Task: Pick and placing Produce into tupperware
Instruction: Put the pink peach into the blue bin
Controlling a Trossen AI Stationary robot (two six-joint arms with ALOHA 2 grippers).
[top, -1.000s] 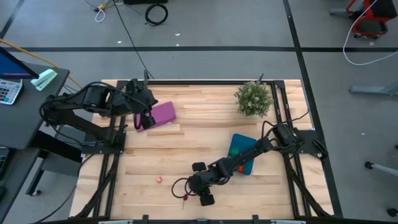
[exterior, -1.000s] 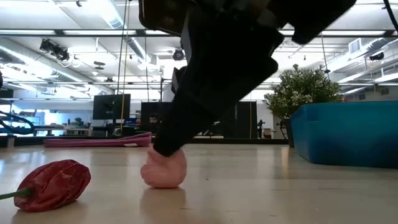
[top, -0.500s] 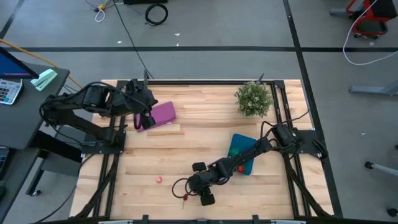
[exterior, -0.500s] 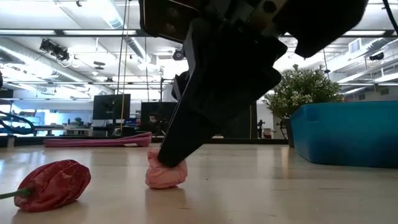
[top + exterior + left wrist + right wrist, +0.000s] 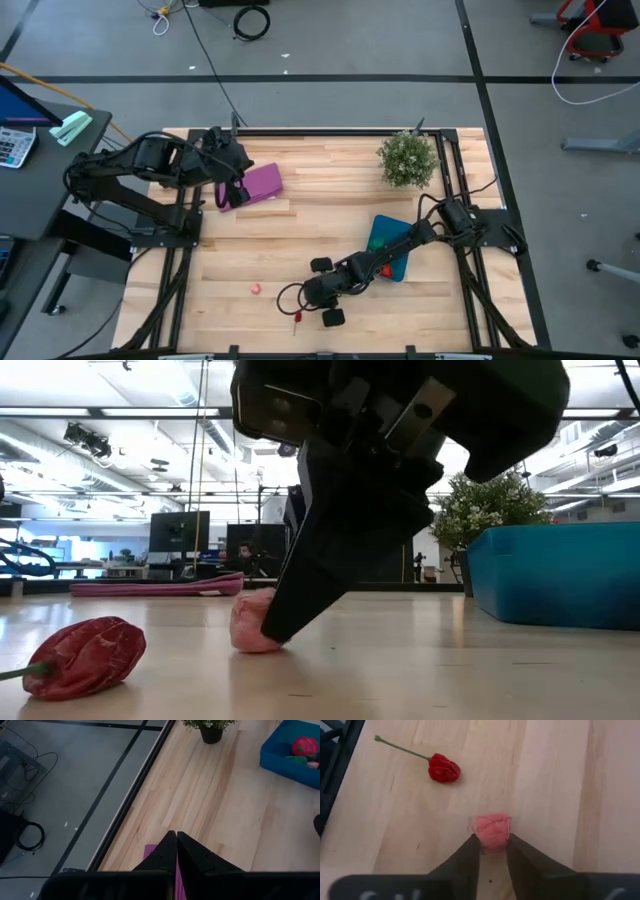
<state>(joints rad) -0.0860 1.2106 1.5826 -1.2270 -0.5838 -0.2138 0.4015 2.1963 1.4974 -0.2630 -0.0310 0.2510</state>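
My right gripper (image 5: 493, 851) is low over the table's near middle, shut on a small pink produce piece (image 5: 492, 831), which also shows in the low view (image 5: 250, 622). A red produce piece with a green stem (image 5: 444, 768) lies on the table just beside it (image 5: 85, 657). Another small pink-red piece (image 5: 256, 289) lies further left. The teal tupperware (image 5: 392, 240) sits behind the right arm and holds red and green produce (image 5: 305, 745). My left gripper (image 5: 176, 845) is shut above the purple flat object (image 5: 262, 183) at the far left. My right gripper pinches the pink piece by its two sides (image 5: 479, 836), between the fingertips (image 5: 470, 851). The fingers slant down from the table's right side. The piece's underside rests on the table (image 5: 250, 650).
A bushy potted plant (image 5: 407, 158) stands at the far right corner. The purple flat object lies under the left gripper. Bare wood stretches across the table's middle (image 5: 320, 215). Black frame rails run along the table's edges.
In the low view the right gripper's fingertip has come down from the pink piece's top to its side, near the table. The pink piece has changed from a round lump to a narrower one and shifted slightly.
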